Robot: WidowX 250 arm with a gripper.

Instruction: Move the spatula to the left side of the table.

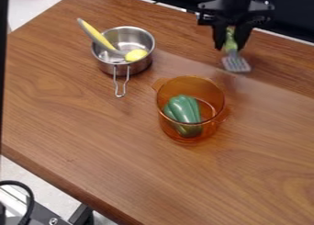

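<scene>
A small, round, shiny steel saucepan (138,68) with a looped wire handle stands upright toward the upper left of the view, holding a yellow rounded piece (136,55) and a leaning utensil with a yellow handle (95,34) that juts over the rim. Near it, nearer the middle, a see-through amber pot (207,87) with two side handles contains a dark green, ribbed pepper-shaped thing (184,108).

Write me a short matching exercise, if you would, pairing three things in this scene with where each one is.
Things:
1. Green bell pepper
2. Spatula
3. Yellow-handled utensil

Places:
A. Held in the gripper
B. Leaning in the metal saucepan
C. Inside the transparent orange pot

Right pairs: 1-C, 2-A, 3-B
</scene>
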